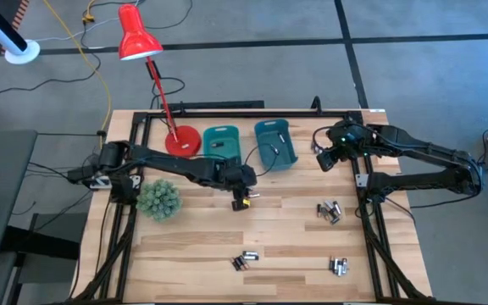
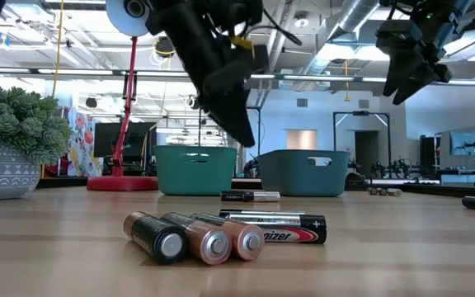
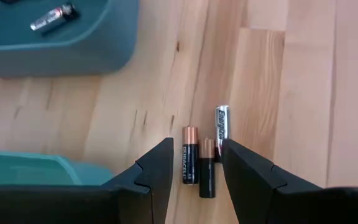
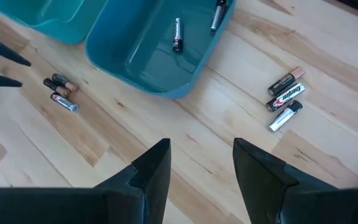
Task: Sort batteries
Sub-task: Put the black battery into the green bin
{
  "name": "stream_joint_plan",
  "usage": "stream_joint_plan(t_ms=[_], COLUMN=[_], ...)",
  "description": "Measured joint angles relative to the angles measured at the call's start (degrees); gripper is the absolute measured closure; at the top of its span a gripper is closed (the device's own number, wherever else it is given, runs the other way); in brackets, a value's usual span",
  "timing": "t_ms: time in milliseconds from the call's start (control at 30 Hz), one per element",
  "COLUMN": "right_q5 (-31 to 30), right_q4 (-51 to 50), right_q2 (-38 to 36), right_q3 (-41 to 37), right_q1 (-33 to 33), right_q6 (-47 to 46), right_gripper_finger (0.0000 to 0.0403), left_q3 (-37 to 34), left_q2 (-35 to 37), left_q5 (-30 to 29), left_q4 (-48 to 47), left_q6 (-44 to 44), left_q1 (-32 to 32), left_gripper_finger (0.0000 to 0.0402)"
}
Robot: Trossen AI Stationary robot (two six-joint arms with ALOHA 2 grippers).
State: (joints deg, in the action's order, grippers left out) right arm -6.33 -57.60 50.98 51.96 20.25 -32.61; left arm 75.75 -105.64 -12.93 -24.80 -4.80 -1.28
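Batteries: small cylinders, black-and-copper or black-and-silver, lying on their sides in loose clusters on the wooden table (image 1: 202,254).
Cluster under left arm: three cells (image 3: 199,155) side by side, two copper-topped and one silver-ended, touching or nearly so.
Front clusters: one group (image 1: 244,261) near the table's front centre, another (image 1: 339,266) near the front right, a third (image 1: 329,211) by the right frame rail.
Bins: green bin (image 1: 221,142) and blue bin (image 1: 274,142) stand side by side at the back; the blue one holds two cells (image 4: 177,33).
Left gripper (image 3: 195,171): fingers apart, empty, hanging above the three-cell cluster.
Right gripper (image 4: 201,171): fingers apart, empty, raised near the blue bin's right side.
Open room: bare wood between the clusters; potted plant (image 1: 158,199) and red lamp (image 1: 138,34) occupy the left rear.
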Motion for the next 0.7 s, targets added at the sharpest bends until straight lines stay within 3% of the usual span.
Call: stream_joint_plan(t_ms=[367,700], right_q5=[0.0,0.1], right_q4=[0.3,1.4], right_q2=[0.0,0.0], right_q3=[0.0,0.0], right_q1=[0.0,-0.8], right_q6=[-0.3,-1.4], right_gripper_finger=[0.0214,0.0214], left_q3=[2.4,19.1], left_q2=[-1.0,-11.2], left_q5=[8.8,11.5], left_q4=[-2.6,-21.5], left_q6=[5.7,12.6], left_q1=[4.0,6.5], left_gripper_finger=[0.0272,0.0293])
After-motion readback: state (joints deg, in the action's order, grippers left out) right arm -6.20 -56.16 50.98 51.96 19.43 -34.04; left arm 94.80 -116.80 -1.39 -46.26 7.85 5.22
